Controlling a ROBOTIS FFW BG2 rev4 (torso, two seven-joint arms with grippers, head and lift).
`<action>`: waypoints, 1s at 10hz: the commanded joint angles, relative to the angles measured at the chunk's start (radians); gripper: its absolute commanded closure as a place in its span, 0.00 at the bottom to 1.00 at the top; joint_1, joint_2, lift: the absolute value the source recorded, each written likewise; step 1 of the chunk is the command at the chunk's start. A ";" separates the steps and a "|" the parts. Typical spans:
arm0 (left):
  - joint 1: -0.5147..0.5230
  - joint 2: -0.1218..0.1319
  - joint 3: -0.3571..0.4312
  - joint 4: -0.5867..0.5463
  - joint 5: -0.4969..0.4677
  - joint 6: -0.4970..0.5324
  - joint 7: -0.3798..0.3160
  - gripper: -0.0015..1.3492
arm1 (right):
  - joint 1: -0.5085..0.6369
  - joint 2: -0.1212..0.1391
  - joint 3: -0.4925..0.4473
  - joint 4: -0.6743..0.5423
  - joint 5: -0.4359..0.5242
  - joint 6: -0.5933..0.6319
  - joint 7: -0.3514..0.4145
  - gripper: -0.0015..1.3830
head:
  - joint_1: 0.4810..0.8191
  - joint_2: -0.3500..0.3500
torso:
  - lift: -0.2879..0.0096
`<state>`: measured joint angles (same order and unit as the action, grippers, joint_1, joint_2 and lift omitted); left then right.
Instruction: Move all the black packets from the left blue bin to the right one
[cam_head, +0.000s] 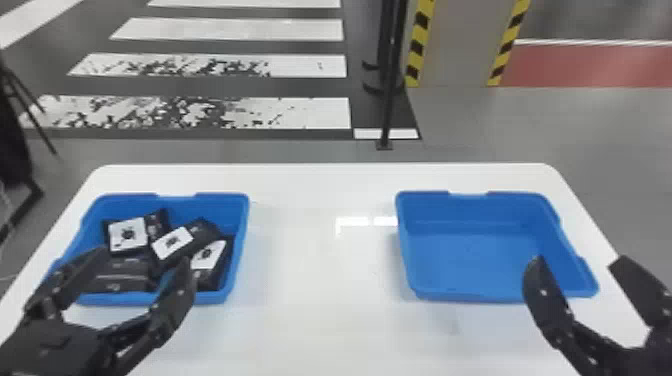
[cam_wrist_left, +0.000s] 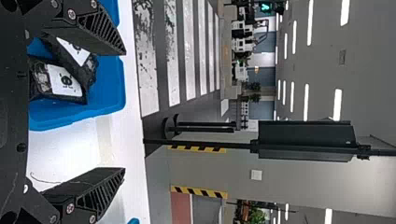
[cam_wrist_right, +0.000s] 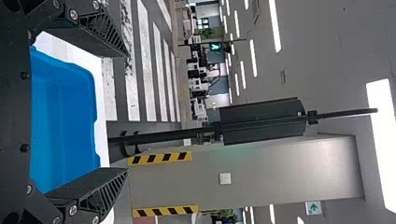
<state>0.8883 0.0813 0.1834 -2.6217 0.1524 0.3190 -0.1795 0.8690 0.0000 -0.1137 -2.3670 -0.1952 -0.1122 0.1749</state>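
Looking down at the white counter (cam_head: 310, 250), we are seeing a glossy top catching pale reflections. Beyond it, broad white stripes (cam_head: 225, 112) are running across the dark floor, the nearer ones showing broken black mottling. A thin black pole (cam_head: 389, 80) is rising past the far edge, and a grey pillar (cam_head: 457, 45) is showing yellow-and-black edges beside a red band (cam_head: 590, 65).

Two blue bins are sitting well apart, smooth-walled, with rounded corners and notched far rims. In the left bin (cam_head: 215, 298), the black packets (cam_head: 125, 272) are lying in an overlapping heap; three are bearing white, roughly rectangular labels with a dark mark, and their wrapping is looking shiny and creased. The right bin (cam_head: 470, 247) is showing its flat floor.

We are holding our left claw (cam_head: 142, 259) released at the left bin's near side, its ribbed fingers spreading wide and partly hiding packets and rim from the head view. Our right claw (cam_head: 579, 261) is hanging released by the right bin's near right corner, fingers parting.
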 joint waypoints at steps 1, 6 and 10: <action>0.000 0.000 0.000 0.002 0.005 0.000 0.000 0.13 | 0.002 0.001 0.000 -0.008 0.028 0.002 0.000 0.11 | 0.63 0.50 | 0.50; 0.000 0.000 0.000 0.002 0.007 0.005 0.000 0.13 | 0.002 0.001 -0.002 -0.013 0.036 0.012 0.000 0.11 | 0.63 0.50 | 0.50; -0.108 0.009 0.038 0.024 0.029 0.228 -0.011 0.12 | 0.002 0.001 -0.002 -0.010 0.032 0.012 0.000 0.11 | 0.63 0.51 | 0.50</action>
<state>0.8128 0.0864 0.2123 -2.6076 0.1822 0.4981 -0.1878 0.8712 0.0000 -0.1157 -2.3771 -0.1633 -0.1006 0.1748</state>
